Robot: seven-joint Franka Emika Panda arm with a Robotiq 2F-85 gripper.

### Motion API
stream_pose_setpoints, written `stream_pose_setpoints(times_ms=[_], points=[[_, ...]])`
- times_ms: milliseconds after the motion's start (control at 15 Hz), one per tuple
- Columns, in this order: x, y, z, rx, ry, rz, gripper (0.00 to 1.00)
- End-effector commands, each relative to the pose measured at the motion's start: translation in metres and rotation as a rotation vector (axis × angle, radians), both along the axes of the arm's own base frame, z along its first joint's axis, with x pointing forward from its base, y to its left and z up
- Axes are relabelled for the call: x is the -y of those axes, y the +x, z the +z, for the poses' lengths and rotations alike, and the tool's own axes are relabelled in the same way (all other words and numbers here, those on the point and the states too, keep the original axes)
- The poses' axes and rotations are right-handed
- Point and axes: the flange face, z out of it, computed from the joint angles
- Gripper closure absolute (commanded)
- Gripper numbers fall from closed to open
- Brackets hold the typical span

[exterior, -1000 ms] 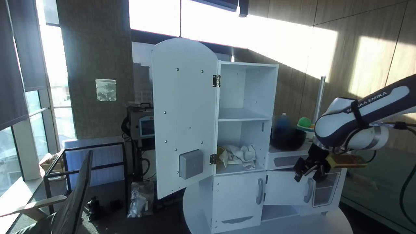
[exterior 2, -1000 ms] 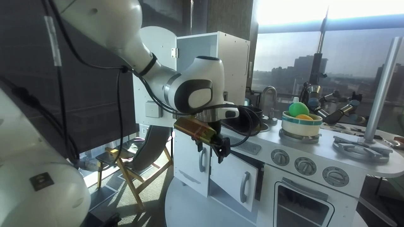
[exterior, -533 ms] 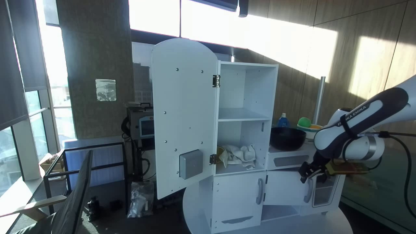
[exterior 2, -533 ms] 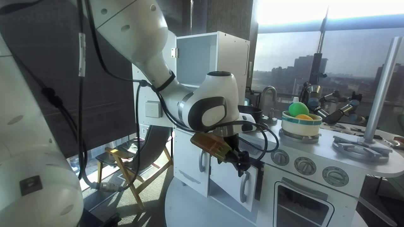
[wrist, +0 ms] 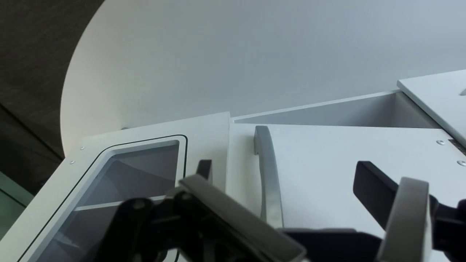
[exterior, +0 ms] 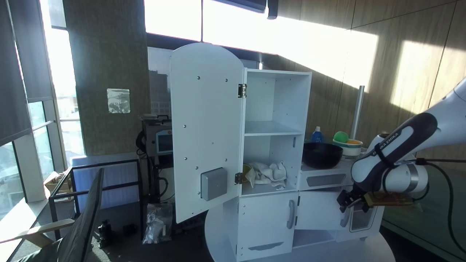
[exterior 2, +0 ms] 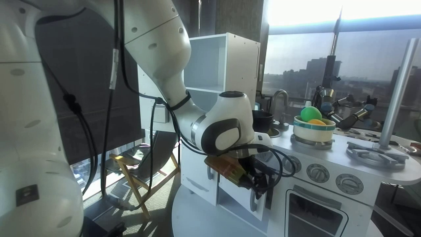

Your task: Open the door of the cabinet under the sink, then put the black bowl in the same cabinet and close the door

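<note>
Black bowl [exterior: 322, 156]: one, upright on the bench [exterior 2: 340, 154], near the faucet [exterior 2: 280, 92]. Cabinet [wrist: 364, 112]: one, below, partly visible past its white door [wrist: 327, 171], which stands ajar. Your gripper [wrist: 285, 173]: one, jaws spread wide, the door's grey handle [wrist: 270, 178] showing between them in your wrist view; contact, you cannot tell.

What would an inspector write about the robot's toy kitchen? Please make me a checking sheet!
Surface: white counter with a tap and burners.
Job's things: door ajar; cabinet partly hidden behind it; black bowl up near the tap, outside the cabinet.
Clutter: pot with a green ball and something orange; blue bottle; cloth.
Hand: open; in the wrist view the handle shows between its fingers, but I can't tell if they touch.
Cables: black, looping near the hand.
Surroundings: window, chair, plastic bag on the ground.
</note>
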Motion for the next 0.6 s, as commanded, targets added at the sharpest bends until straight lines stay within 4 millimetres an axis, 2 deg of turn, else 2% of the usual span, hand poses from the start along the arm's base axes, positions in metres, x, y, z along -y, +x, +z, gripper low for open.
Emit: stream_pose_setpoints(times_ms=[0,400,467,533], points=[[-0.002,0.012,-0.010,0.040,-0.016,-0.006,0.00],[-0.005,0.027,-0.022,0.077,-0.027,-0.003,0.00],[-0.006,0.030,-0.021,0.088,-0.033,-0.004,0.25],[-0.006,0.032,-0.020,0.096,-0.038,-0.002,0.27]])
